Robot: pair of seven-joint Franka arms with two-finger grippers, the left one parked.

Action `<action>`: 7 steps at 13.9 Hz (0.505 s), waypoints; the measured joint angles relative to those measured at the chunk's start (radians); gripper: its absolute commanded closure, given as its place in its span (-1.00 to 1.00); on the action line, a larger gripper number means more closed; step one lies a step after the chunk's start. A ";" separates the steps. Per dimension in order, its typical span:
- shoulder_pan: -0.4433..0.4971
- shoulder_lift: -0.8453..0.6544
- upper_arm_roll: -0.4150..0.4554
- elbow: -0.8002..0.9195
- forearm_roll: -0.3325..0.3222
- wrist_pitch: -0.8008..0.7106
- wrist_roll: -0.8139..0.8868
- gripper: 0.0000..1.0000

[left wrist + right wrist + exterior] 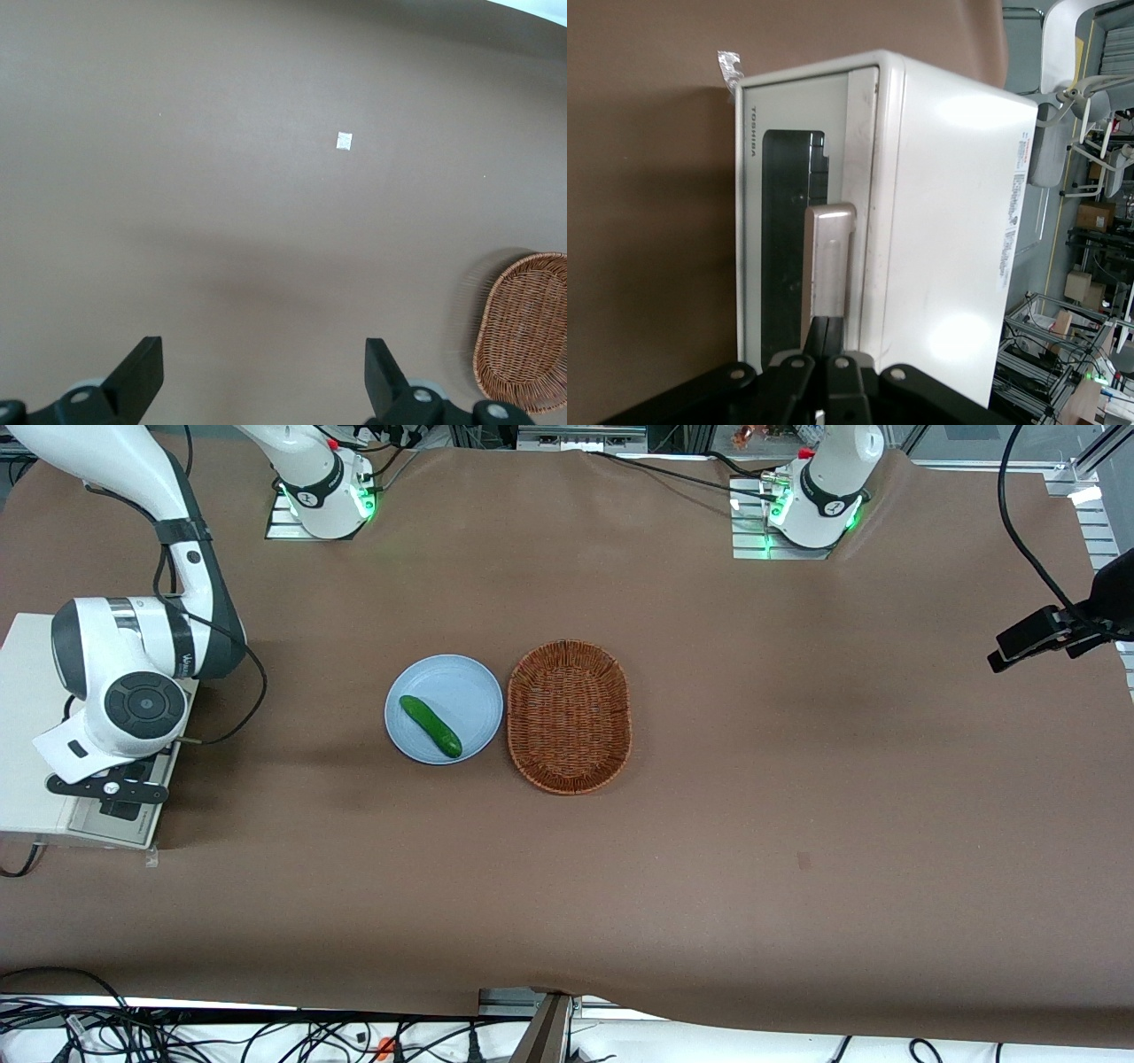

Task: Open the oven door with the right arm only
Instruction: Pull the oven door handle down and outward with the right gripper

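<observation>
Gripper (828,341) nearest my wrist camera, fingers pressed together at the silver bar handle (827,266) of the oven door (788,208), at the working arm's end of the table. I'd pull steadily, following the hinge arc. Door reads TOSHIBA.

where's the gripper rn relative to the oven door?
The gripper is right at the oven door, on its silver handle. In the front view it sits at the working arm's end of the table, well away from the plate and basket.
</observation>
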 measured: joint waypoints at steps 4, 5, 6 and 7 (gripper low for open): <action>-0.001 0.002 -0.038 -0.031 -0.012 0.040 0.001 1.00; -0.001 0.002 -0.045 -0.040 -0.012 0.056 0.001 1.00; -0.001 0.002 -0.052 -0.049 -0.012 0.075 0.002 1.00; -0.001 0.002 -0.057 -0.058 -0.012 0.091 0.006 1.00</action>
